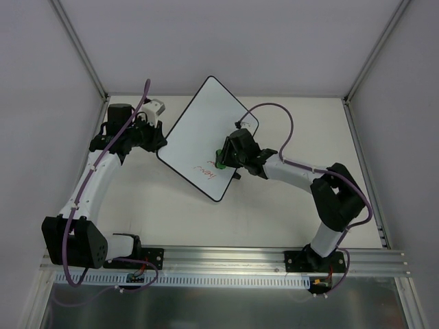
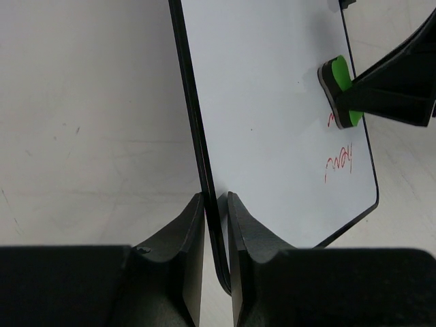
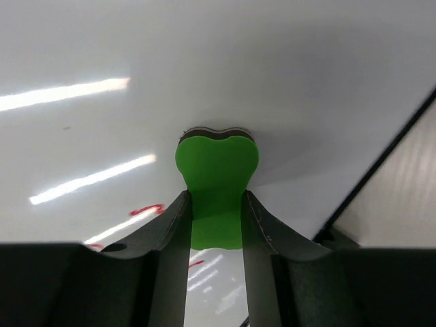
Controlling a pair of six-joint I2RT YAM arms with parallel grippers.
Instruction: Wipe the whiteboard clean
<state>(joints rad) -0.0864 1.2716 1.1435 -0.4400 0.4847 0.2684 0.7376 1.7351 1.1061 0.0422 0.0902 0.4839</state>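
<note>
The whiteboard [image 1: 202,130] stands tilted on the table, white with a thin black frame. Red handwriting [image 1: 205,171] remains near its lower corner and shows in the left wrist view [image 2: 340,162]. My left gripper [image 1: 152,134] is shut on the board's left edge; in its wrist view the black frame [image 2: 204,177] runs between the jaws of the left gripper [image 2: 215,204]. My right gripper [image 1: 226,156] is shut on the green eraser [image 3: 216,184] and presses it against the board face [image 3: 136,61], just above the writing. The eraser also shows in the left wrist view [image 2: 338,90].
The white table [image 1: 274,219] is walled at the back and sides by white panels with metal posts. A metal rail [image 1: 226,259] with both arm bases runs along the near edge. A black foot of the board [image 1: 236,176] sticks out below the right gripper.
</note>
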